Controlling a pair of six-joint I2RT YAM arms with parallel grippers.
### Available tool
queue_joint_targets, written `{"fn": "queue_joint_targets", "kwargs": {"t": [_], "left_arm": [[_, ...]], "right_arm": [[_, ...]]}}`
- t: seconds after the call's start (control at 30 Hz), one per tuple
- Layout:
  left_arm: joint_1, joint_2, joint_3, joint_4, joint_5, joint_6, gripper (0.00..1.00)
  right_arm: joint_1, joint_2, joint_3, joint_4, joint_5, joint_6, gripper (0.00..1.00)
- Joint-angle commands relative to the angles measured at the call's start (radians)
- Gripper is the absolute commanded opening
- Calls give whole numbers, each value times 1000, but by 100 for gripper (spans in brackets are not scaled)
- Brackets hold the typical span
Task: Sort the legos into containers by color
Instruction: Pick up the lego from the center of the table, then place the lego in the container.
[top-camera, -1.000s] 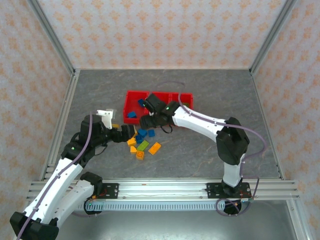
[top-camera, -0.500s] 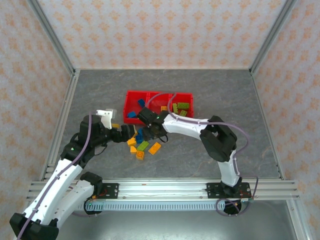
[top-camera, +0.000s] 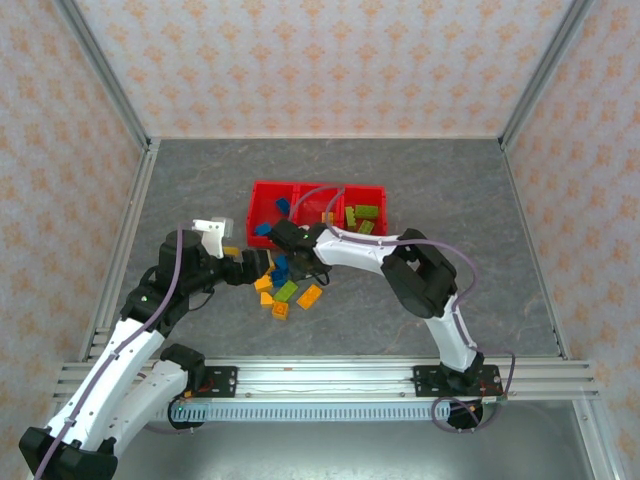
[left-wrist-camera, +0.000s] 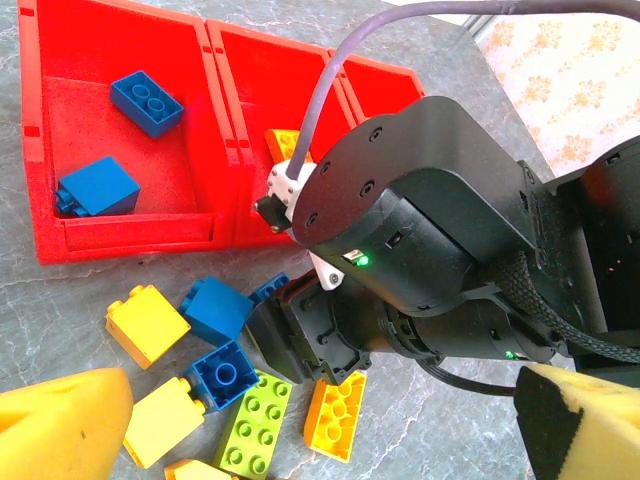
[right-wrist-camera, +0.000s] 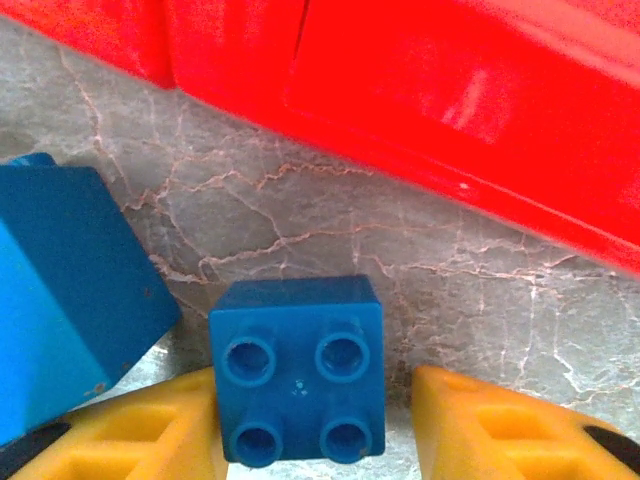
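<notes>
R end effector (right-wrist-camera: 310, 432) is lowered onto the loose legos (top-camera: 285, 283) on the tabletop (top-camera: 450, 190), just in front of the containers (left-wrist-camera: 130, 240). Its yellow fingertips (right-wrist-camera: 140, 435) are spread to either side of a blue 2x2 brick (right-wrist-camera: 298, 368), studs up. The L-hand pad seems to be touching the brick's edge, while a narrow gap is seen at the other pad, so nothing is pinched. A second, larger blue brick (right-wrist-camera: 70, 300) is tilted just beside it on the L, close enough to crowd that finger, and the red front wall of the bins is seen right behind. L end effector (left-wrist-camera: 322, 420) is held spread wide, w/ nothing between its pads, on the left side of the pile. The R arm's black wrist housing (left-wrist-camera: 430, 230) and its purple cable (left-wrist-camera: 330, 90) are placed between it and the bins, so the R bin and part of the middle bin are blocked from the L wrist view. Under the housing are seen a lime green brick (left-wrist-camera: 250, 425), an orange one (left-wrist-camera: 335, 415), two yellow ones (left-wrist-camera: 147, 325) and two blue ones (left-wrist-camera: 215, 308), packed closely. Sorted so far: two blue bricks (left-wrist-camera: 147, 102) in the L bin, an orange-yellow one (left-wrist-camera: 283, 145) in the middle bin, green bricks (top-camera: 362, 215) in the R bin.
</notes>
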Motion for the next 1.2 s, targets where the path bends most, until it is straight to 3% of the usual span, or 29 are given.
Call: {"fn": "queue_joint_targets", "kwargs": {"t": [0.0, 0.2, 0.43, 0.87, 1.17], "left_arm": [[-8, -18, -13, 25, 10, 6, 99], [-8, -16, -14, 25, 9, 6, 99], [-8, -16, -13, 25, 8, 6, 99], [-8, -26, -12, 22, -2, 5, 99], [-8, -64, -15, 25, -16, -3, 99]], "right_arm": [[1, 39, 38, -8, 72, 16, 47], [2, 58, 49, -11, 93, 16, 45], [3, 47, 37, -20, 118, 16, 37], [6, -187, 20, 59, 84, -11, 28], [-10, -1, 305, 52, 106, -87, 26]]}}
